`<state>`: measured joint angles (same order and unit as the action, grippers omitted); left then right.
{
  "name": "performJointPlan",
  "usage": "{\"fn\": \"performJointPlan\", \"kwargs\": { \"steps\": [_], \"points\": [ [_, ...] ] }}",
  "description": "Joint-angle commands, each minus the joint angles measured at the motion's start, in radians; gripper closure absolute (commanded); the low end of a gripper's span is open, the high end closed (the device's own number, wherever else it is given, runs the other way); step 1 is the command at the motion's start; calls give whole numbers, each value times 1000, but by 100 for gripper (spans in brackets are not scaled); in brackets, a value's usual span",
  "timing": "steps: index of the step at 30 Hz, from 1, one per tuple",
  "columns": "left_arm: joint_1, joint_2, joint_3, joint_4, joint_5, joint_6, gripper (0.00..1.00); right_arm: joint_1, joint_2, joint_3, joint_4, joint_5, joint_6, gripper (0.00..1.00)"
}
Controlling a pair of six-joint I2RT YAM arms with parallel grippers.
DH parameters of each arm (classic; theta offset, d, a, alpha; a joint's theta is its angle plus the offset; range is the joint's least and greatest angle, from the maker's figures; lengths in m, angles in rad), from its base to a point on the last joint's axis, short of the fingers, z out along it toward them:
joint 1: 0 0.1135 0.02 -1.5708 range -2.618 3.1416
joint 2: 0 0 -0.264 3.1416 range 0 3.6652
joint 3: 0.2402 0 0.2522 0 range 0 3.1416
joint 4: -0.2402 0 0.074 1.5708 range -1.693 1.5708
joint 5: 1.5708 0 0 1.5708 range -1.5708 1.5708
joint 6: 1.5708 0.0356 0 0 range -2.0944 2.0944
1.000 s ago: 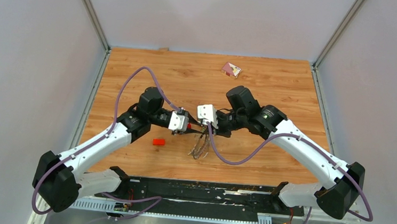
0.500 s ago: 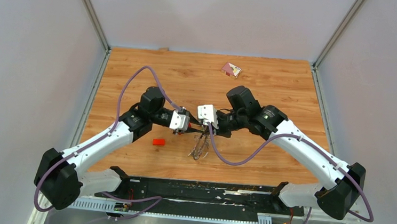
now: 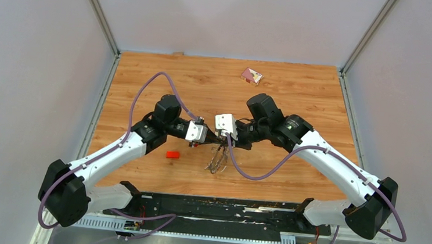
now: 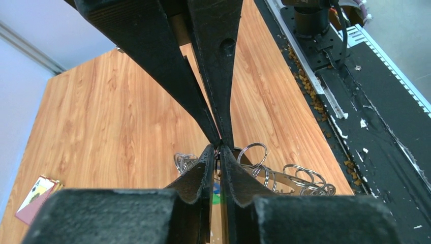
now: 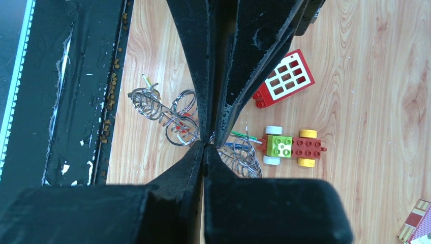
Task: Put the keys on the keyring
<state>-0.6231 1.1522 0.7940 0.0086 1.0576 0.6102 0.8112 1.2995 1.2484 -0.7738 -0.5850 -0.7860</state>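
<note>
Keyring (image 3: pixel 217 161) cluster beneath meeting tips; right claw (image 5: pixel 204 145) clamped tight, left claw (image 4: pixel 217 148) nearly closed, hold unclear. Risk: thin ring could slip free.

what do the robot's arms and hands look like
Both are white link shells with black joint housings. A purple cable loops along the left arm, another along the right arm. Behind each hand sits a white block. The left hand and right hand have black, tapering wedge fingers with rough edges.
</note>
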Motion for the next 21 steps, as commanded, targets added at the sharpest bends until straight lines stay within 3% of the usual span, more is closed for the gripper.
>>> {"fn": "performJointPlan", "kwargs": {
  "steps": [1, 3, 9, 13, 21],
  "points": [
    [-8, 6, 24, 26, 25, -12, 90, 3, -39, 9, 47, -34, 8, 100],
    [-7, 5, 24, 23, 25, -12, 100, 3, -40, 8, 49, -32, 8, 100],
    [-6, -24, 0, 59, -14, -65, 100, -9, -59, -15, 77, -15, 31, 100],
    [0, -52, -67, 276, -21, -259, 100, -56, -92, -47, 112, -39, 60, 99],
    [15, -50, -184, 715, -32, -617, 100, -115, -173, -118, 159, -122, 78, 78]
  ]
}}
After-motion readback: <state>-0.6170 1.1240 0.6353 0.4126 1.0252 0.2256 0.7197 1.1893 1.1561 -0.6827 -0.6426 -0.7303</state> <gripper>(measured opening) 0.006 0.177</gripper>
